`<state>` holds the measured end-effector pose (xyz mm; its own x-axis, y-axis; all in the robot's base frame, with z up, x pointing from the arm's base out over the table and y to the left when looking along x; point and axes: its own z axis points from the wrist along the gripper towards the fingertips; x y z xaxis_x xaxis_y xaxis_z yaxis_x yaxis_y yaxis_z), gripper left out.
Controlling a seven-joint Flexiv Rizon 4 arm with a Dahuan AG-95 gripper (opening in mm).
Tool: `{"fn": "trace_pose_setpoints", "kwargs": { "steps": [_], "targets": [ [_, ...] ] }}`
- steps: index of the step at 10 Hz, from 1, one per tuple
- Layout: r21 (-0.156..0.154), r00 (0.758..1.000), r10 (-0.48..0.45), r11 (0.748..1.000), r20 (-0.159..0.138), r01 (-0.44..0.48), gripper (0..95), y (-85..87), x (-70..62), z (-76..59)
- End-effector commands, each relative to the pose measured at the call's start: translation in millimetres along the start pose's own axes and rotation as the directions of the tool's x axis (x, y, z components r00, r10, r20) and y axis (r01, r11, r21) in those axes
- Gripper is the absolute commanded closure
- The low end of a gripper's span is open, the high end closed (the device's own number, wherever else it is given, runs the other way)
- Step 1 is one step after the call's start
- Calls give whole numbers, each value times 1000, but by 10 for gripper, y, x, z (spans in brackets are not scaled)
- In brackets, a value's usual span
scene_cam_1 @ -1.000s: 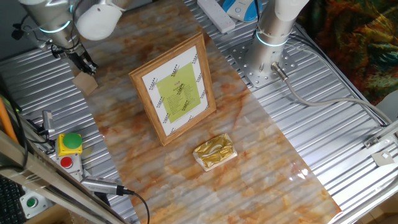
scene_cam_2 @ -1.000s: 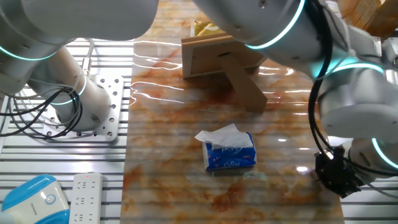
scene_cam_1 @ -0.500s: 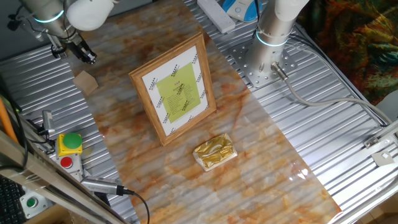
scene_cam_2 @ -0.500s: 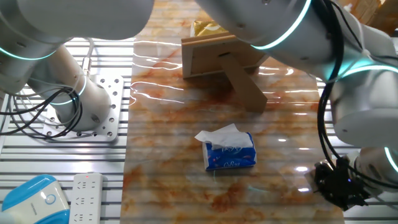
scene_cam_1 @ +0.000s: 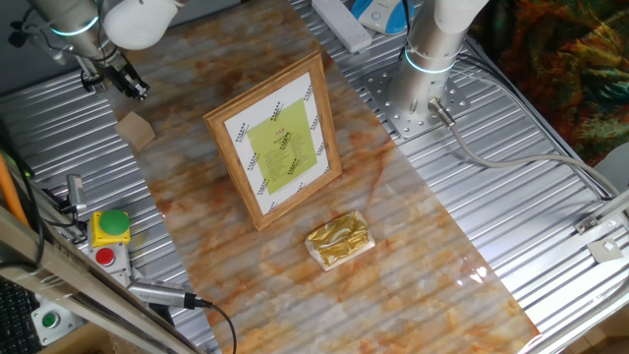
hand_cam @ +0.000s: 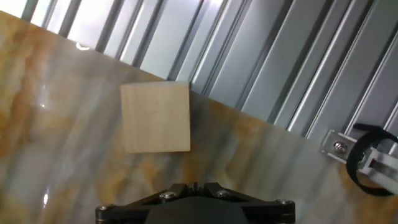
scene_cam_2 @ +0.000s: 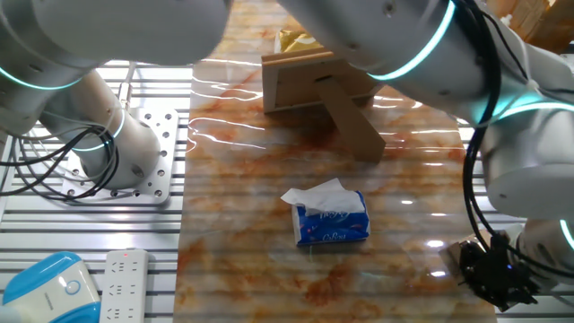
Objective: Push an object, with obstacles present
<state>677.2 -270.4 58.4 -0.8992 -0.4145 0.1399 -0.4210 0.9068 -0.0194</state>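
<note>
One wooden block (hand_cam: 155, 118) alone at mat edge; jaws' state unclear.

Camera layout: two fixed views from opposite sides, one hand view.
Both fixed views share the light-wood picture frame (scene_cam_1: 275, 144) (scene_cam_2: 309, 79); the hand view looks closely down on the small tan wooden block (hand_cam: 155, 117).

block (hand_cam: 155, 118): light tan wood, plain | picture frame (scene_cam_1: 276, 143): light wood, white mat, yellow-green sheet | packet (scene_cam_1: 339, 239): shiny crinkly gold | table top (scene_cam_1: 393, 246): orange and cream swirls | tissue pack (scene_cam_2: 332, 219): blue, white tissue | button (scene_cam_1: 115, 223): green on yellow
</note>
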Motion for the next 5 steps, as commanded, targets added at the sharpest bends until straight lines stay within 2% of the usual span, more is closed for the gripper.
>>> {"fn": "trace_pose_setpoints", "kwargs": {
  "steps": [1, 5],
  "targets": [
    [13, 1000, -12, 1000, 6, 12, 950, -10, -32, -4],
    [13, 1000, -10, 1000, 10, 10, 950, -75, -151, -23]
  ]
}}
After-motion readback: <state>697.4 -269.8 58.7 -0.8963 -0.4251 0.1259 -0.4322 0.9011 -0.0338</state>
